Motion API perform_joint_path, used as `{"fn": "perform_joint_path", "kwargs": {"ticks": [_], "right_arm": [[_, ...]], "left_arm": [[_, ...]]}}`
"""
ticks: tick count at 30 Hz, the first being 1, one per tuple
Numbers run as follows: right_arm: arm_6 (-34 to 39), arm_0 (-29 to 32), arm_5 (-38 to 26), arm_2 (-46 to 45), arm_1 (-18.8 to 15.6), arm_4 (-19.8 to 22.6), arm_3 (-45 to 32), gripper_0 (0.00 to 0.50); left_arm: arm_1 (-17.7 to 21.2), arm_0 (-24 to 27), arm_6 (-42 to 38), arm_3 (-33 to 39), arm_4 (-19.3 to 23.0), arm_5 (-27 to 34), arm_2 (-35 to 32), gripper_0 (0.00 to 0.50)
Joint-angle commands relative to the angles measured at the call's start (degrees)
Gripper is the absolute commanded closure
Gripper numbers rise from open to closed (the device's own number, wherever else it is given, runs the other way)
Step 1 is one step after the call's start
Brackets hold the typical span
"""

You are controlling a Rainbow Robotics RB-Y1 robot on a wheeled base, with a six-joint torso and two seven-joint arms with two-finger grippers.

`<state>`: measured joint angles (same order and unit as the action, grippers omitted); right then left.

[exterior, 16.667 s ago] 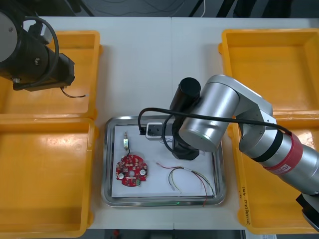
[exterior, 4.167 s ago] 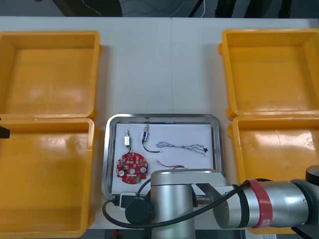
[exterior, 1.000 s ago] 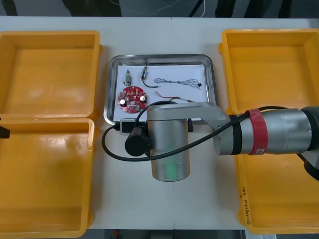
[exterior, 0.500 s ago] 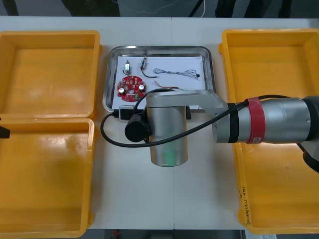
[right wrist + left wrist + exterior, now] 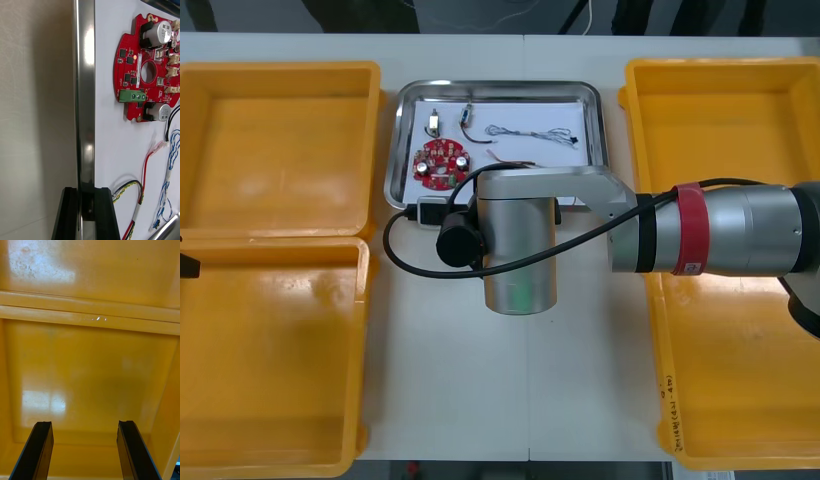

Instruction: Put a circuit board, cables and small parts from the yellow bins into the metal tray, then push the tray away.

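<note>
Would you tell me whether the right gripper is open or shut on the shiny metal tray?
Shut: the right gripper clamps the shiny metal tray, whose rim sits between its jaws. The left gripper hangs open.

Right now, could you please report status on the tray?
Right hand shut on near rim of shiny metal tray. Round red circuit board, cables inside. Left hand open over yellow bin. No obstacle ahead of tray.

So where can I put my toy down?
The table between the near yellow bins is bare. The metal tray is crowded: circuit board, cables, small metal parts, the right arm's fingers clamping its rim. The left arm's fingers hang open over a bin.
</note>
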<state>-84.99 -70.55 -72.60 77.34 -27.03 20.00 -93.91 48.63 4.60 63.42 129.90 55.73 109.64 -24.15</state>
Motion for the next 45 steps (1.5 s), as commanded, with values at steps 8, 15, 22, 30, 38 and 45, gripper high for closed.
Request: {"fn": "perform_joint_path", "kwargs": {"ticks": [8, 15, 22, 30, 38, 45], "right_arm": [[-0.18, -3.63, 8.18, 0.61, -2.06, -0.93, 3.11, 0.458], [-0.7, -3.72, 8.36, 0.61, -2.33, -0.93, 3.47, 0.458], [-1.14, -4.25, 9.06, 0.61, -2.42, -0.93, 4.26, 0.458], [-1.23, -4.51, 11.17, 0.61, -2.59, -0.93, 5.58, 0.458], [-1.32, -4.43, 12.75, 0.88, -2.68, -0.93, 6.19, 0.458], [-1.23, -4.43, 13.89, 1.93, -2.68, -1.72, 6.37, 0.458]], "left_arm": [[2.61, -0.82, 4.87, 1.67, -0.53, 0.36, -1.6, 0.0], [2.61, -0.82, 4.87, 1.67, -0.53, 0.36, -1.6, 0.0], [2.61, -0.82, 4.87, 1.67, -0.53, 0.36, -1.6, 0.0], [2.61, -0.82, 4.87, 1.67, -0.53, 0.36, -1.6, 0.0], [2.61, -0.82, 4.87, 1.67, -0.53, 0.36, -1.6, 0.0], [2.61, -0.82, 4.87, 1.67, -0.53, 0.36, -1.6, 0.0]]}}
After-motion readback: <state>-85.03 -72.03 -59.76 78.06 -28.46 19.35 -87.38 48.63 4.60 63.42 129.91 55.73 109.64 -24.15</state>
